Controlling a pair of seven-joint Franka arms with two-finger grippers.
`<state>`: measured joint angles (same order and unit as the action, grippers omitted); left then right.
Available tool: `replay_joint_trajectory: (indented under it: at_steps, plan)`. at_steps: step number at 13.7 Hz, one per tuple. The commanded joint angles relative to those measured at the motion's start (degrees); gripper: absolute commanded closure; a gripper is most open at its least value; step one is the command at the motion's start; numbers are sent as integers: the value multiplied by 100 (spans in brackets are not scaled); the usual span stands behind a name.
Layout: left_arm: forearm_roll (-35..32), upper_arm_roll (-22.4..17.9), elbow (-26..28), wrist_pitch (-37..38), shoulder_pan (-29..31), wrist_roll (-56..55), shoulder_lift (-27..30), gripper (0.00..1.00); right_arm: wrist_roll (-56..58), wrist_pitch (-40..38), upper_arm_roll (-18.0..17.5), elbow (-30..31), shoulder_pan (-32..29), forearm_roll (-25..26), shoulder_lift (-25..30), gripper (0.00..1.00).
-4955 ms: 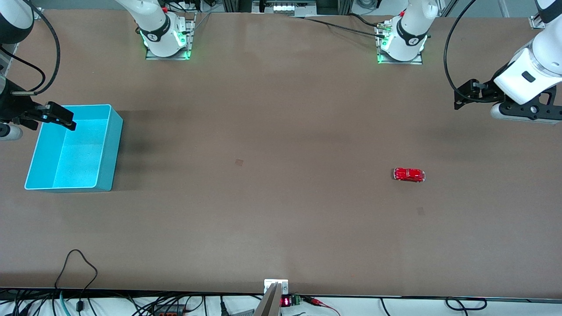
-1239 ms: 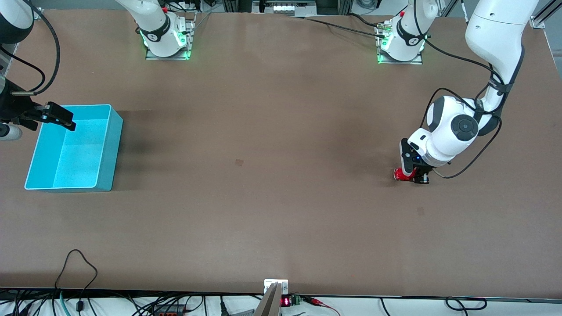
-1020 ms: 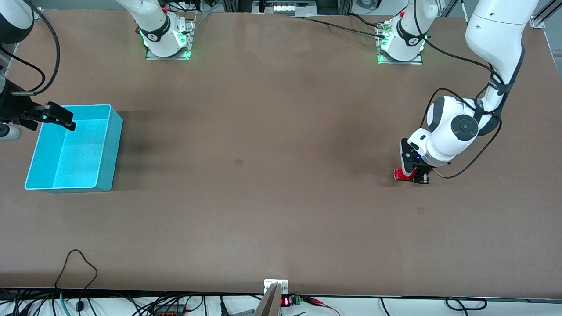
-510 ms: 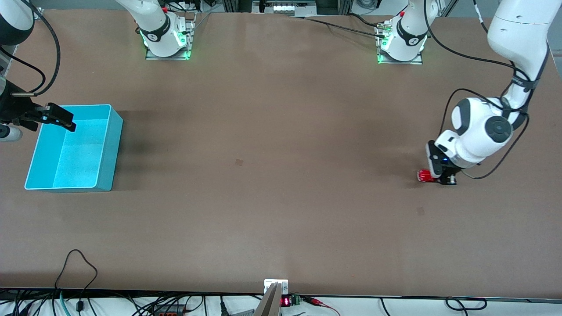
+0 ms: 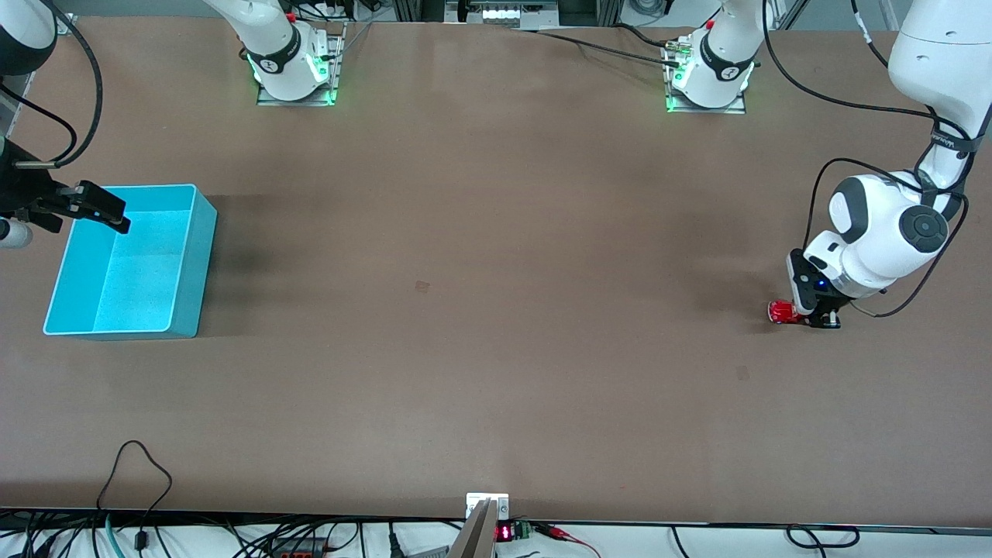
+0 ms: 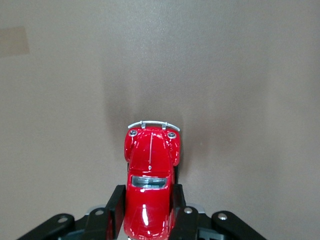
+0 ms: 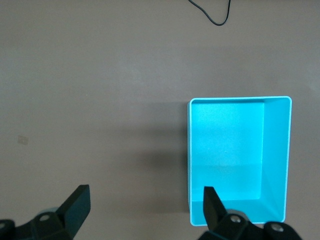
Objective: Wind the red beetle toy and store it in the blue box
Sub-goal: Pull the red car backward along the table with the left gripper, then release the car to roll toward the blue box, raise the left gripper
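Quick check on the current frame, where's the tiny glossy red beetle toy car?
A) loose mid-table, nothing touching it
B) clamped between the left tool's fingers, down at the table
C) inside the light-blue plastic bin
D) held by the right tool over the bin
B: the left tool has its fingers shut on the sides of the tiny glossy red beetle toy car at the brown table; the light-blue plastic bin holds nothing, with the open right tool above it.

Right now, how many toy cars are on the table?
1. The red toy car sits at the left arm's end of the table, gripped by the left tool. The blue box at the right arm's end looks empty, so none seems hidden.
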<state>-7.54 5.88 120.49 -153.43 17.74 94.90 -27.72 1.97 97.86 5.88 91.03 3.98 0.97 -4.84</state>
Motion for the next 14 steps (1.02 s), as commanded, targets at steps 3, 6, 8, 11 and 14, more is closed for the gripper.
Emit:
replay_joint_trajectory:
  at_steps: [3,6,8,11,14]
  plan:
    - [-98,71,-131,-3,168,90,19,0,-65,-4,-25,-32,-11,0,0,0]
    - [-72,238,-226,557,133,-24,389,0,-74,4,-25,-32,-11,8,-8,0]
    - [-63,325,-332,1215,125,-199,600,0,-74,5,-17,-32,-11,8,-8,0]
    - [-63,536,-578,2611,116,-910,1162,0,-74,5,-17,-32,-20,26,-8,0]
    - [-89,625,-1227,4150,107,-1509,1410,0,-74,13,-17,-41,-20,26,-52,0]
